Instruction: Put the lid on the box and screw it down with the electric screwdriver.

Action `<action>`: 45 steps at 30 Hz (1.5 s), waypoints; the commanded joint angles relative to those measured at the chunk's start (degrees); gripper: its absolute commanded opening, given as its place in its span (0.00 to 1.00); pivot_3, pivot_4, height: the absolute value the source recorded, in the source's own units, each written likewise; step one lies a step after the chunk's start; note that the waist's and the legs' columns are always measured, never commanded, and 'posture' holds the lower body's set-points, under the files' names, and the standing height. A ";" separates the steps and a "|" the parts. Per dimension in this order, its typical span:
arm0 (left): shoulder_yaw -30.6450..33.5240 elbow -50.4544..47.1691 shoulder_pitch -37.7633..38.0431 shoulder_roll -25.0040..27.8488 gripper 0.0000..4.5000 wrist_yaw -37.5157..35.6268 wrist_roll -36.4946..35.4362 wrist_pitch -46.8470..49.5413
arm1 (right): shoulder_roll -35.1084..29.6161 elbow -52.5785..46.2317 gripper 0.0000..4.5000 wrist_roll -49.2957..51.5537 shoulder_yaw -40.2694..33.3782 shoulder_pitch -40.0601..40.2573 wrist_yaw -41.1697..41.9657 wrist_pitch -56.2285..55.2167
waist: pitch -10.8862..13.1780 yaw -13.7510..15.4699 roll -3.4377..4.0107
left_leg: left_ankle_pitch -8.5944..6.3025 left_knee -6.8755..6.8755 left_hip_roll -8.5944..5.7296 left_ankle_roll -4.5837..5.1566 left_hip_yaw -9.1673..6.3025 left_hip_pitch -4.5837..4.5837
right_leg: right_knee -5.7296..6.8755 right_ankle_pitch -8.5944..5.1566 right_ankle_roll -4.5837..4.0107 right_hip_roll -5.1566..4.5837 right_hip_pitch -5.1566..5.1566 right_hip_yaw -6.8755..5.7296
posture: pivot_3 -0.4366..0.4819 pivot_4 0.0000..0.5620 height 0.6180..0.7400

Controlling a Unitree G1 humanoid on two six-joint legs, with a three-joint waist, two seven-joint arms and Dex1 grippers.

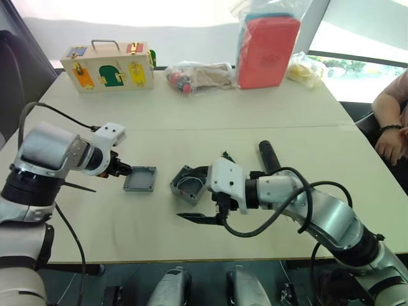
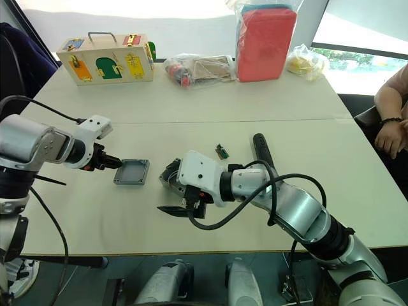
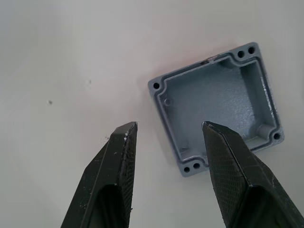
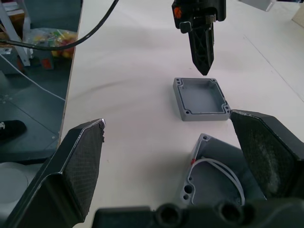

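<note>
The lid (image 1: 140,179) lies hollow side up on the table, left of centre. My left gripper (image 3: 168,126) is open just at the lid's left edge, one fingertip (image 3: 216,137) over its near rim, holding nothing. The box (image 1: 188,185) rests tilted to the lid's right, with white wires (image 4: 216,168) inside and a red mark by its rim. My right gripper (image 4: 166,121) is wide open above the box, not closed on it. The black electric screwdriver (image 1: 268,156) lies on the table behind my right wrist.
A small green part (image 2: 221,151) lies beside the screwdriver. At the back stand a wooden case (image 1: 108,65), a clear bag of parts (image 1: 197,76), a red pouch (image 1: 268,51) and a yellow bag (image 1: 306,69). A person's arm (image 1: 392,121) rests at the right edge.
</note>
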 commanded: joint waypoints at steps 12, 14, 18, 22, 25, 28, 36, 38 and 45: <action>1.65 10.84 2.90 -6.11 0.48 3.89 2.74 -6.57 | 1.27 -3.42 1.00 -1.00 -3.82 0.29 -0.54 4.62 | -0.08 0.02 0.01 | 0.01 -0.01 0.00 -0.01 -0.01 0.01 | 0.01 0.00 0.00 -0.09 -0.01 -0.01 | 0.48 0.27 1.00; 1.86 12.22 2.63 -7.11 0.38 4.39 3.27 -7.32 | 1.57 -3.65 1.00 -0.98 -4.05 0.43 -0.74 5.23 | -0.15 0.16 0.05 | -0.01 -0.01 -0.01 0.01 -0.01 0.04 | 0.01 0.00 -0.01 -0.12 0.04 -0.02 | 0.48 0.27 1.00; 2.28 12.72 2.51 -8.21 0.08 4.37 3.32 -7.25 | 1.74 -4.01 1.00 -0.90 -4.68 0.81 -0.94 6.18 | -0.18 0.04 0.03 | -0.03 -0.01 -0.03 0.06 -0.01 0.10 | 0.01 0.00 -0.01 -0.16 0.10 -0.04 | 0.48 0.27 1.00; 4.77 12.31 2.96 -10.36 0.02 5.87 3.62 -7.84 | 1.18 -3.93 1.00 -0.59 -6.00 1.73 -0.95 6.98 | -0.20 0.22 0.06 | -0.03 -0.02 -0.03 0.05 -0.02 0.11 | 0.02 0.00 -0.01 -0.18 0.09 -0.05 | 0.48 0.27 1.00; 10.19 13.85 2.48 -11.97 0.02 5.84 3.33 -13.95 | 0.94 -2.94 1.00 0.29 -7.31 2.28 -0.86 9.13 | -0.22 0.70 0.07 | -0.03 -0.02 -0.09 0.05 -0.01 0.11 | 0.02 0.00 -0.01 -0.24 0.11 -0.05 | 0.48 0.27 1.00; 17.35 16.93 -0.06 -13.25 0.02 5.15 1.61 -18.97 | 3.08 -0.60 1.00 1.49 -10.38 2.77 -2.69 11.60 | -0.19 1.41 0.00 | 0.00 -0.01 -0.09 0.00 -0.04 0.10 | 0.02 0.00 -0.01 -0.25 0.11 -0.10 | 0.48 0.27 1.00; 28.02 9.56 -4.70 -19.94 0.02 6.55 -2.57 -41.16 | 26.76 19.29 1.00 12.77 -32.29 -10.29 -18.94 18.44 | -0.12 0.72 -0.18 | 0.09 -0.04 -0.10 -0.15 0.00 -0.03 | -0.02 0.04 -0.07 -0.32 -0.06 -0.10 | 0.48 0.27 1.00; 26.69 6.59 -4.16 -22.56 0.02 7.33 -2.08 -43.78 | 30.39 25.22 1.00 13.21 -35.63 -14.34 -22.16 19.06 | -0.14 0.83 -0.16 | 0.10 -0.05 -0.09 -0.18 0.00 -0.03 | -0.01 0.07 -0.11 -0.31 -0.08 -0.11 | 0.48 0.27 1.00; 23.73 2.56 -2.92 -27.44 0.02 8.32 -2.15 -47.20 | 33.25 33.74 1.00 16.15 -40.85 -19.49 -25.35 20.90 | -0.19 -0.35 -0.13 | 0.07 -0.14 -0.21 -0.11 0.06 -0.03 | -0.01 0.07 -0.10 -0.39 -0.09 -0.12 | 0.48 0.27 1.00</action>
